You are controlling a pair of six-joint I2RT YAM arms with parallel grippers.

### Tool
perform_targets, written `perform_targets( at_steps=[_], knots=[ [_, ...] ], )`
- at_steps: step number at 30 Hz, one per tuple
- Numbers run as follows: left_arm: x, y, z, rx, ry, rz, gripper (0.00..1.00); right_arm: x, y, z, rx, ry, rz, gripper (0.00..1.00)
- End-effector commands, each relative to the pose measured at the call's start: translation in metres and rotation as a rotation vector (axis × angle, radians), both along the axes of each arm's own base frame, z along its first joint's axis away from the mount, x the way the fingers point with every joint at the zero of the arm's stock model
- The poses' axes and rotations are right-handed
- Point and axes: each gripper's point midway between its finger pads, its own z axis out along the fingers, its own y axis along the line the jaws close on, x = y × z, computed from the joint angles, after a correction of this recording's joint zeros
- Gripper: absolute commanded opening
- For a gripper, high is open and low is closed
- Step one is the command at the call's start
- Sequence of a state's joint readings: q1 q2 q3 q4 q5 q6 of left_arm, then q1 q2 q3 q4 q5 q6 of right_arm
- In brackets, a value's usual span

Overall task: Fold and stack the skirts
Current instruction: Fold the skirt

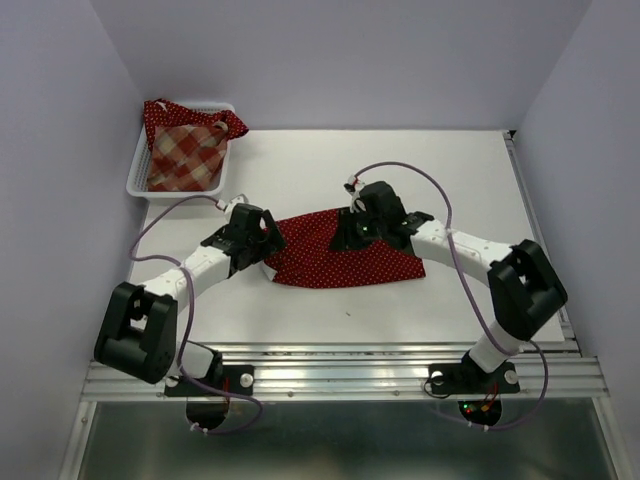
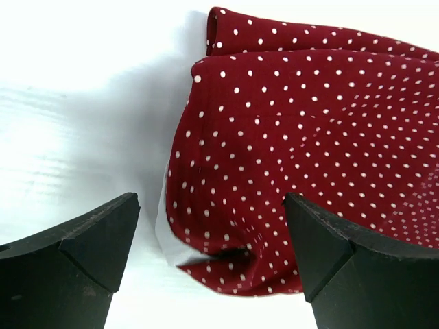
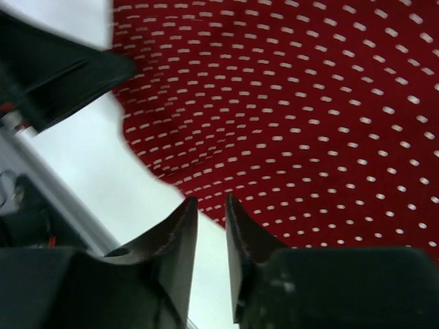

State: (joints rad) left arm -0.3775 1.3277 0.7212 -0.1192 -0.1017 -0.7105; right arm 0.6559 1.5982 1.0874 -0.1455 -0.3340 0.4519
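Setting up the first fold on the polka-dot skirt (image 1: 345, 262), which lies flat mid-table.
Pale lilac walls (image 1: 350, 60) enclose a white table (image 1: 420, 165); the plaid skirt (image 1: 185, 155) sits in the far-left basket (image 1: 135, 182). Left fingers (image 2: 82, 240) are spread over the skirt's left edge; right fingers (image 3: 175, 233) are nearly together over its middle, grip unclear. Next, I judge, comes a sure pinch on both sides.

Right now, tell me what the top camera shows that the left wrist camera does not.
Only the top camera: the white basket at far left holding a plaid skirt, both arms, and the right gripper over the dotted skirt at its middle. Only the left wrist: a close-up of that skirt's rumpled corner with a pale layer peeking out. Both: the dotted skirt on the table, with the open left gripper straddling its left edge.
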Motion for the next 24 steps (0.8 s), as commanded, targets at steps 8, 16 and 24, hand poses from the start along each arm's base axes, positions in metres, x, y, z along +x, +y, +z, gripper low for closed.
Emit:
perform_targets(
  at_steps=[8, 16, 24],
  knots=[
    [0.008, -0.011, -0.048, -0.029, 0.082, -0.090, 0.89, 0.036, -0.005, -0.069, -0.182, 0.092, -0.198, 0.13],
    [-0.001, -0.026, -0.052, -0.093, 0.090, -0.160, 0.39, 0.031, -0.011, -0.109, -0.243, 0.165, -0.220, 0.07],
    [0.003, -0.034, -0.036, -0.144, 0.056, -0.165, 0.00, 0.024, -0.017, -0.132, -0.297, 0.189, -0.230, 0.05]
  ],
)
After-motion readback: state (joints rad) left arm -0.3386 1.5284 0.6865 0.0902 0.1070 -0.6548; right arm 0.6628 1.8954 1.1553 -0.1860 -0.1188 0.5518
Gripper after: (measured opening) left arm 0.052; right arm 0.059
